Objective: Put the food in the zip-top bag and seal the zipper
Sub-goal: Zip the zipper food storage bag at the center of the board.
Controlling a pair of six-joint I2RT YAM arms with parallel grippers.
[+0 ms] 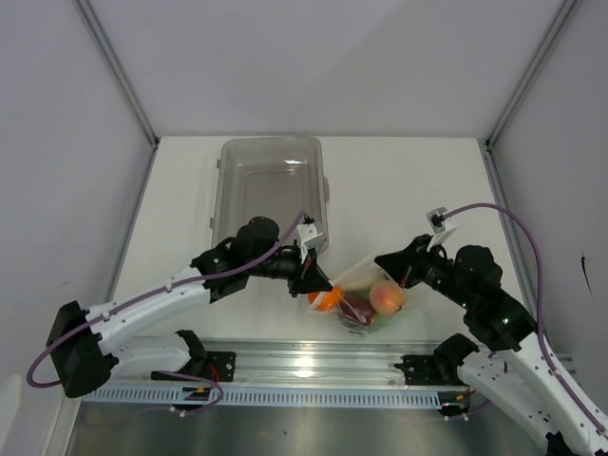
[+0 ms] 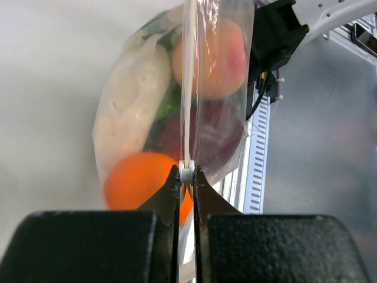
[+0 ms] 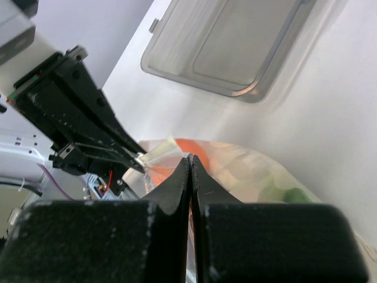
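Note:
The clear zip-top bag (image 1: 366,302) hangs between my two grippers, just above the table's near edge. Inside it I see the orange (image 2: 138,180), the peach-coloured fruit (image 2: 209,56), the dark red bulb (image 2: 203,132), the white radish (image 2: 132,94) and some green lettuce (image 2: 168,106). My left gripper (image 2: 186,171) is shut on the small white slider at the end of the zipper (image 2: 189,88), at the bag's left end (image 1: 321,285). My right gripper (image 3: 190,158) is shut on the bag's mouth edge at its right end (image 1: 397,273). The beige lump is hidden.
A rigid grey translucent tray (image 1: 271,180) lies empty on the table behind the left arm and also shows in the right wrist view (image 3: 235,41). The metal rail (image 1: 313,366) with the arm bases runs along the near edge, just below the bag.

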